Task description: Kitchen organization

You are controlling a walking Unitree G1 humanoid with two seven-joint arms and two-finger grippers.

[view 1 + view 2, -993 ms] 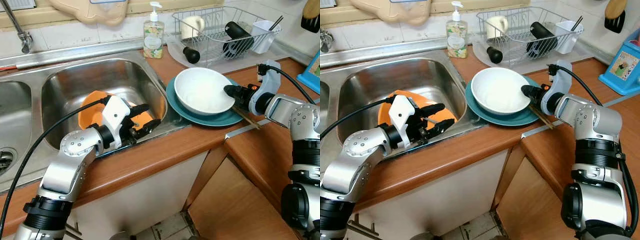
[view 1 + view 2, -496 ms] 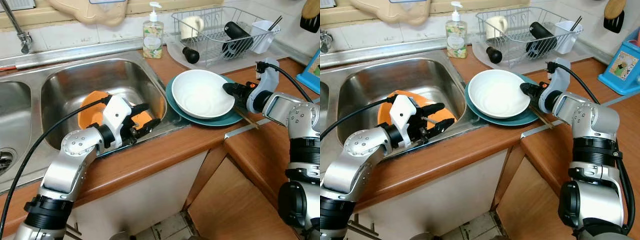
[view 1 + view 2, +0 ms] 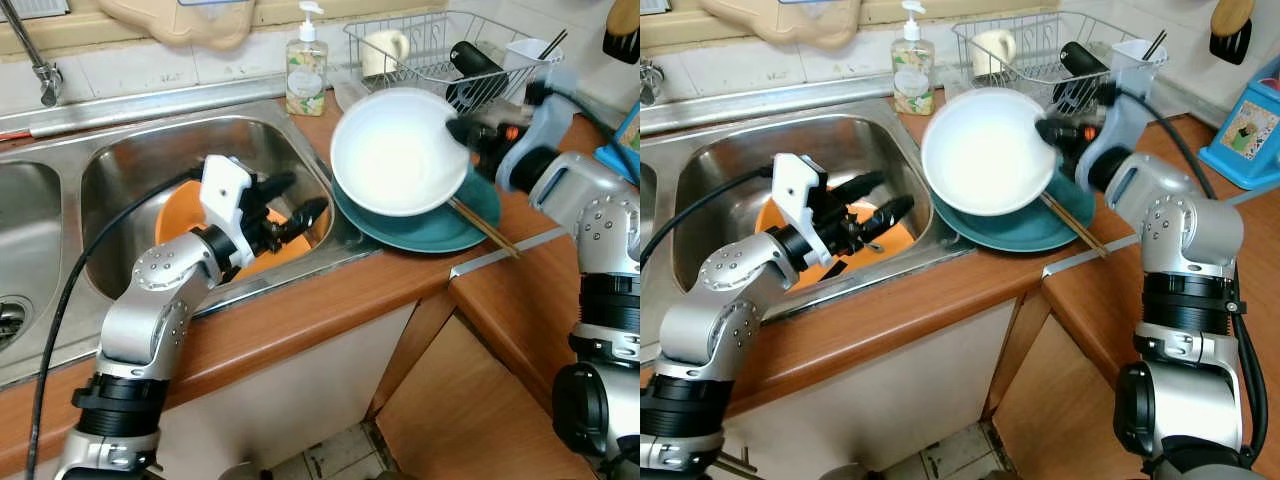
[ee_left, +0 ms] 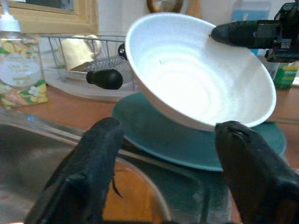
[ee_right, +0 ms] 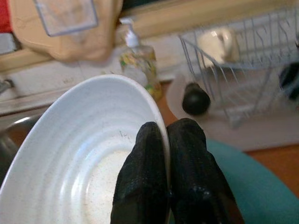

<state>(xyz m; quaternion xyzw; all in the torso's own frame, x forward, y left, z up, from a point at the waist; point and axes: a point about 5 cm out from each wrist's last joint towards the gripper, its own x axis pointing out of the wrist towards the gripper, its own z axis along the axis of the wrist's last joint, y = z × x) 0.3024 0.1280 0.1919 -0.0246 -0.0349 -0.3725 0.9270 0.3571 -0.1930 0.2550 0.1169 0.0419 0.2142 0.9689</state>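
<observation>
My right gripper [image 3: 462, 130] is shut on the rim of a white bowl [image 3: 398, 152] and holds it tilted in the air above a teal plate [image 3: 452, 222] on the wooden counter. In the right wrist view its fingers [image 5: 161, 177] pinch the bowl's edge [image 5: 93, 154]. My left gripper [image 3: 295, 205] stands open over the right sink basin, just above an orange plate [image 3: 185, 215] that lies in it. The left wrist view looks past its fingers [image 4: 98, 154] to the raised bowl [image 4: 196, 88] and the teal plate [image 4: 187, 144].
A pair of chopsticks [image 3: 485, 228] lies across the teal plate's edge. A soap bottle [image 3: 306, 68] stands behind the sink. A wire dish rack [image 3: 440, 60] with a mug, a dark bottle and a white holder sits at the back right. A faucet [image 3: 30, 55] is at far left.
My right gripper has lifted the white bowl off the teal plate and tilted it toward the sink. My left gripper has risen above the orange plate.
</observation>
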